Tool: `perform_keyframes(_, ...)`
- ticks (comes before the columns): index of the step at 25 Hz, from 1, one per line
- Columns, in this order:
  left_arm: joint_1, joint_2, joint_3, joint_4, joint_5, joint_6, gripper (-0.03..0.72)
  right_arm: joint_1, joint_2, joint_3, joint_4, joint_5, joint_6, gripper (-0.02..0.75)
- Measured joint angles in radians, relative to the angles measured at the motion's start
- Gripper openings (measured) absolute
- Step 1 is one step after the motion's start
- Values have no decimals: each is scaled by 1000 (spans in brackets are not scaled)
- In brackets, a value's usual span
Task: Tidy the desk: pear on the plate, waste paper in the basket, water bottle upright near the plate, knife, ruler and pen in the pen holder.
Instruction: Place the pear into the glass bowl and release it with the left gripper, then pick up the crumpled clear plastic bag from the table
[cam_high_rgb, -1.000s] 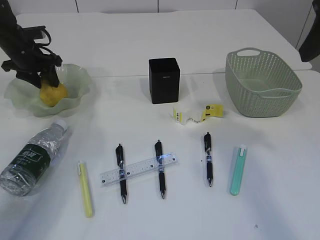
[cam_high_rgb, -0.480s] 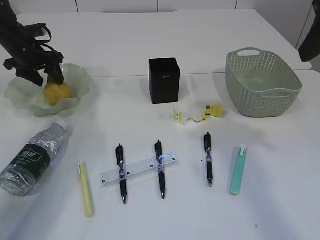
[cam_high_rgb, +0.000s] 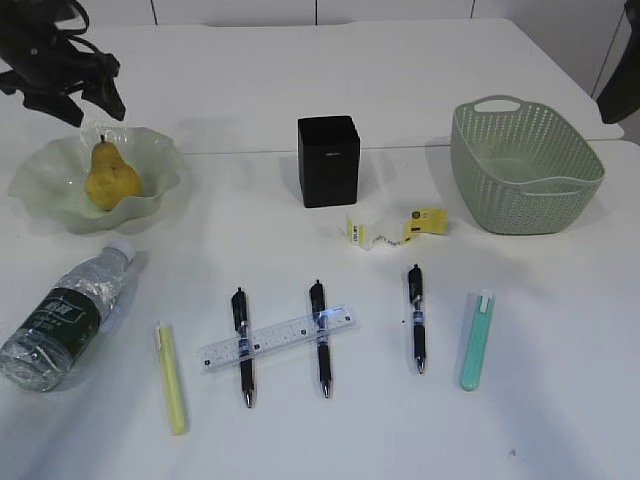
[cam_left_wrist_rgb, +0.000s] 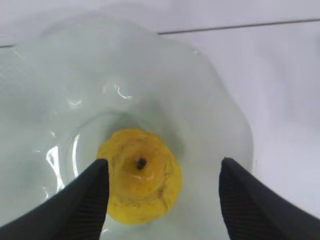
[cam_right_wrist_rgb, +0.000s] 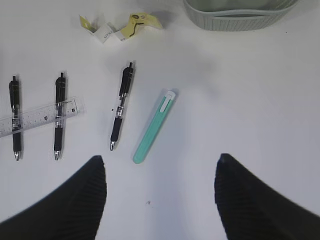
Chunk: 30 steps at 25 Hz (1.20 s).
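The yellow pear (cam_high_rgb: 110, 178) (cam_left_wrist_rgb: 142, 175) stands stem up in the pale green plate (cam_high_rgb: 50, 200) (cam_left_wrist_rgb: 200, 100). My left gripper (cam_high_rgb: 85, 105) (cam_left_wrist_rgb: 163, 161) hangs open above it, touching nothing. The water bottle (cam_high_rgb: 65, 318) lies on its side in front of the plate. Three black pens (cam_high_rgb: 416, 318) (cam_right_wrist_rgb: 120, 107) lie in a row, and the clear ruler (cam_high_rgb: 277, 340) (cam_right_wrist_rgb: 40, 116) rests across two of them. A slim teal knife (cam_high_rgb: 476, 340) (cam_right_wrist_rgb: 154, 127) lies to their right. Waste paper (cam_high_rgb: 395, 230) (cam_right_wrist_rgb: 120, 27) lies between the black pen holder (cam_high_rgb: 328, 160) and the basket (cam_high_rgb: 580, 185) (cam_right_wrist_rgb: 235, 15). My right gripper (cam_right_wrist_rgb: 160, 157) is open, high over the table.
A yellow stick with a clip (cam_high_rgb: 170, 378) lies left of the pens. The dark right arm (cam_high_rgb: 620, 60) shows only at the top right corner. A table seam runs behind the plate and the pen holder.
My left gripper has opened, let go of the pear and risen clear of the plate. The pear now stands free in the plate. The right arm has not moved.
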Motion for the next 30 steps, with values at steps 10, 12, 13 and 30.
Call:
perform_keyframes(10, 0, -129, -42, 86, 29, 0, 488, 0, 0, 0, 0, 0, -6, 532)
perform_keyframes(12, 1, -162, -42, 109, 31, 0, 488, 0, 0, 0, 0, 0, -8, 532)
perform_keyframes(13, 1, -179, -42, 122, 33, 0, 488, 0, 0, 0, 0, 0, -8, 532)
perform_keyframes(30, 7, -596, 121, 292, 44, 0, 422, 0, 0, 0, 25, 0, -23, 532)
